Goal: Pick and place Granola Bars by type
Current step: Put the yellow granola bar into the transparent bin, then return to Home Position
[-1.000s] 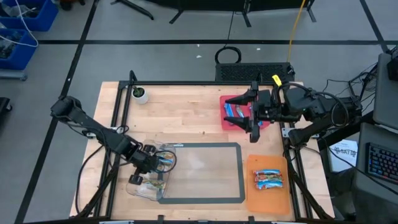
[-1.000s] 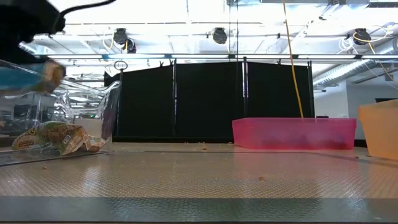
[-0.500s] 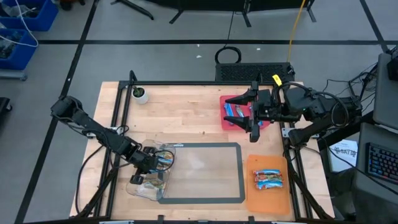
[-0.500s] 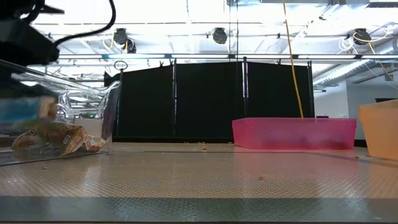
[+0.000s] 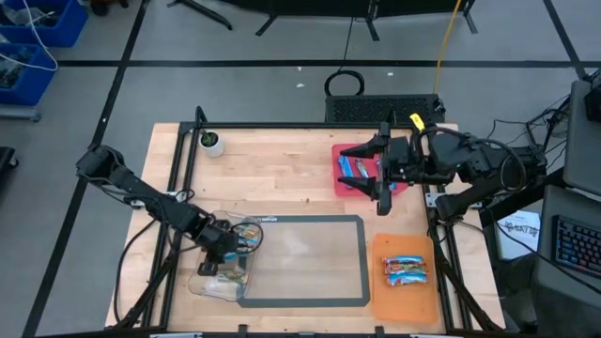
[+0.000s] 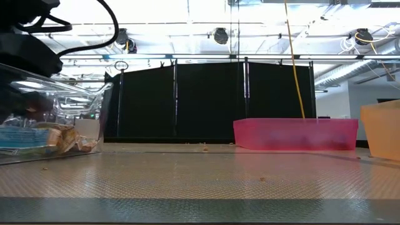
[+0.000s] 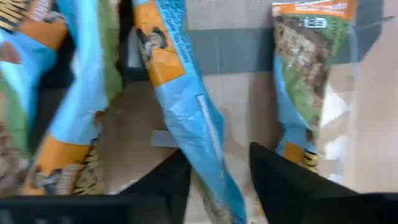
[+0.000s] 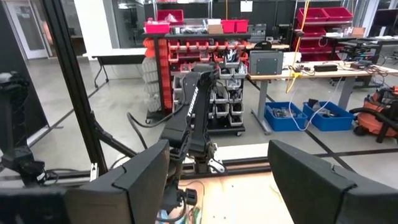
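My left gripper (image 5: 228, 246) reaches down into a clear plastic container (image 5: 221, 277) at the table's near left and is letting go of a blue granola bar (image 7: 186, 106). Other blue and tan-green bars (image 7: 298, 74) lie around it on the container floor. In the low view the blue bar (image 6: 25, 136) lies low beside a tan-green bar (image 6: 62, 134). My right gripper (image 5: 374, 176) hangs open above a pink tray (image 5: 340, 188) that holds blue bars (image 5: 355, 167). Blue and red bars (image 5: 404, 270) lie in an orange tray (image 5: 404, 299). My left gripper has the blue bar between its two opening fingers, across the bar's width, part-way along its length (image 7: 208, 155). The fingers come from above, slanting down into the container. The bar sits low among the other bars; whether it rests on them I cannot tell.
A grey-framed mat (image 5: 310, 258) lies in the middle of the table between the container and the trays. A small white pot with a plant (image 5: 212, 143) stands at the far left corner. In the low view the pink tray (image 6: 294, 134) and orange tray (image 6: 381, 131) stand to the right.
My left gripper has moved down into the clear container, carrying the blue bar with it. The bar was above the other bars a second ago and is now down level with them. My right arm has kept still.
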You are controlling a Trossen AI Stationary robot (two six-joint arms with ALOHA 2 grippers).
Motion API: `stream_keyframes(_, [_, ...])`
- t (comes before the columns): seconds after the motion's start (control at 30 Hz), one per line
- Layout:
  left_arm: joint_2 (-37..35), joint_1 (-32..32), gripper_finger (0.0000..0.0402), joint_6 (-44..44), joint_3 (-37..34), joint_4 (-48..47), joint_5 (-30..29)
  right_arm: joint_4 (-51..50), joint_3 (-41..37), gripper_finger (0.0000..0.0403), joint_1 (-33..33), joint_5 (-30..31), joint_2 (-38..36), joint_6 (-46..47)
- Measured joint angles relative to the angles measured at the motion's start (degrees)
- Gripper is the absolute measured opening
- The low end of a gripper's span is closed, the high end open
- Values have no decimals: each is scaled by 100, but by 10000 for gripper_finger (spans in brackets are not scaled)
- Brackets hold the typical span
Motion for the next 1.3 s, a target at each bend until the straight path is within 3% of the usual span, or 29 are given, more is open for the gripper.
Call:
stream_keyframes(0.23, [0,208,259,-345,38,-55,732,-148,0,263,0,-2,0,0])
stream_keyframes(0.37, [0,385,294,-507,349,-218,928,-151,0,263,0,-2,0,-2])
stream_keyframes(0.47, [-23,504,310,-383,719,-572,745,-151,0,263,0,-4,0,-8])
stream_keyframes(0.7, [-364,795,321,-245,1575,-999,-310,-151,0,263,0,-9,0,-184])
stream_keyframes(1.2, [-1634,1007,316,190,2794,-889,-474,-156,0,263,2,-29,0,218])
stream_keyframes(1.3, [-1905,1057,320,366,2932,-628,-770,-158,0,263,2,-31,0,121])
